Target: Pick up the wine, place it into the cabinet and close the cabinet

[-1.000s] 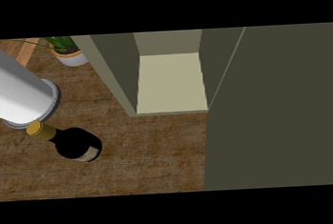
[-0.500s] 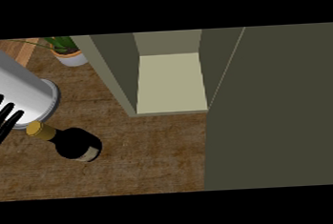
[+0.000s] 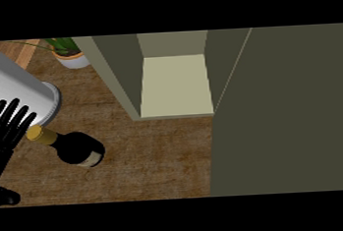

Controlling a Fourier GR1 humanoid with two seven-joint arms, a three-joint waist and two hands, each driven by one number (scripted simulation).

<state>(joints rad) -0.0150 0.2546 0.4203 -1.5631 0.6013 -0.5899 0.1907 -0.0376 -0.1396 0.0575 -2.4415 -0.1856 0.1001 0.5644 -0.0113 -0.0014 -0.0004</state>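
The wine [image 3: 75,147], a dark bottle with a gold-capped neck, stands on the wooden counter [image 3: 155,162] to the left of the cabinet [image 3: 174,83] and a little nearer the view's lower edge than its opening. The bottle's gold top points up and to the left, toward the left hand [image 3: 7,127], whose black fingers are straight and spread, fanned upward just beside the cap; whether a fingertip touches the cap cannot be told, and nothing is pinched. Above that hand a wide white cylinder [image 3: 13,86] slants in from the upper left. The cabinet is open, its pale inner shelf showing, and its door [image 3: 290,111] fills the view to the right of the opening. A potted plant [image 3: 69,53] sits left of the cabinet's far corner.
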